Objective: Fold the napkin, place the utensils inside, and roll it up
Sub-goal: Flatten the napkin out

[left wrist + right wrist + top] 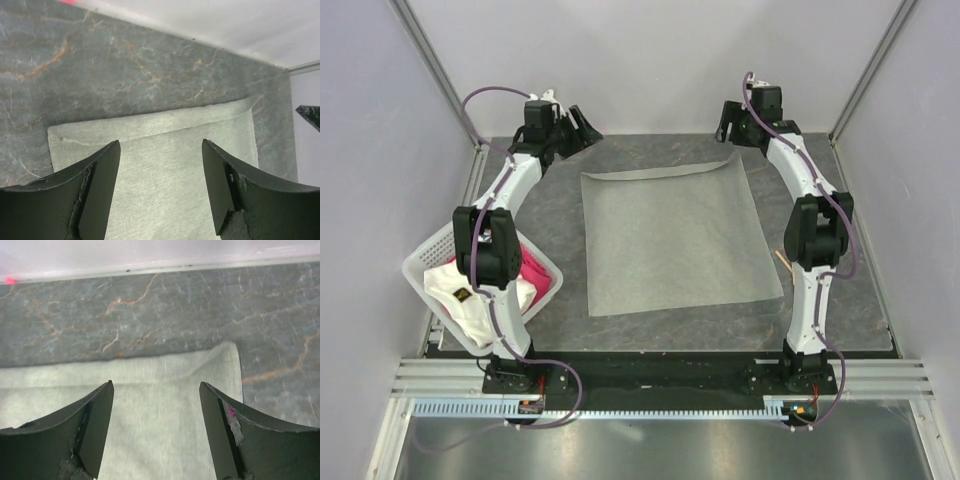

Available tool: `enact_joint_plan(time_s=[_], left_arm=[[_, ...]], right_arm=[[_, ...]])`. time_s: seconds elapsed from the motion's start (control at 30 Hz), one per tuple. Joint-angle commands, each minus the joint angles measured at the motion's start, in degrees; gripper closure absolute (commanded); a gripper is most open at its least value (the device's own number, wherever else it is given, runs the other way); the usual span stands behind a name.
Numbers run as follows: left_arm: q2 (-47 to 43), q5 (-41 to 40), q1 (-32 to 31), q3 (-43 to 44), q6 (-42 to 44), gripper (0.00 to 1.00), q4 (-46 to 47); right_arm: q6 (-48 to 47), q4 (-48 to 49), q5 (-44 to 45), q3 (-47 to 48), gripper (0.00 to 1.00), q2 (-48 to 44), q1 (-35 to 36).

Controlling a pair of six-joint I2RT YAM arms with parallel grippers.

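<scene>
The napkin [675,240] lies flat in the middle of the table [555,220], thin and soft; we judge it light, limp and prone to slide. Our left pincer [161,145] and right pincer [156,385] hang wide open, empty, by its far corners, where we would pinch.

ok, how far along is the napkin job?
Early. Done: the napkin lies spread out, with a narrow strip folded over along its far edge. In hand: the left gripper and right gripper are open over its far corners, holding nothing, likely set up for the next fold. Left: fold, load the utensils (only one stick end shows, beside the napkin's right edge), then roll.
</scene>
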Motion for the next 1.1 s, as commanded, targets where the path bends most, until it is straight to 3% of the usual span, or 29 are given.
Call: enact_joint_plan(time_s=[0.0,0.13,0.23,0.43,0.63,0.77,0.9,1.07], left_arm=[[-7.0,1.3,-0.1,1.2,4.3,0.25,-3.5],[-9.3,4.5,-0.1,-0.8,4.5,0.24,-4.6],[-9.5,7.5,-0.4,-4.2,1.1,0.25,-4.0],[-13.5,9.3,-2.1,-12.9,3.2,0.25,-3.6],[-18.7,6.3,-10.1,-27.1,2.4,0.25,0.5],[-21.5,4.0,-17.4,-36.0,-2.6,0.25,12.2],[-22.3,0.5,-25.2,-41.1,-3.5,0.25,17.2],[-24.2,-1.7,-28.8,-51.0,-6.5,0.25,25.0]], right_arm=[[2.3,1.6,-0.8,-9.5,0.22,-14.3,-0.2],[3.6,2.3,-0.4,-22.5,0.21,-20.2,-0.1],[4.7,2.2,-1.4,-27.5,0.22,-21.3,-0.2],[6.8,4.9,-4.0,-34.4,0.21,-22.9,-0.2],[12.2,14.5,-13.6,-34.8,0.22,-15.1,1.6],[17.3,18.3,-17.1,-30.8,0.22,-8.7,2.5],[20.6,20.6,-18.9,-24.6,0.22,-2.4,2.9],[25.0,25.2,-21.0,-20.7,0.22,4.0,2.8]])
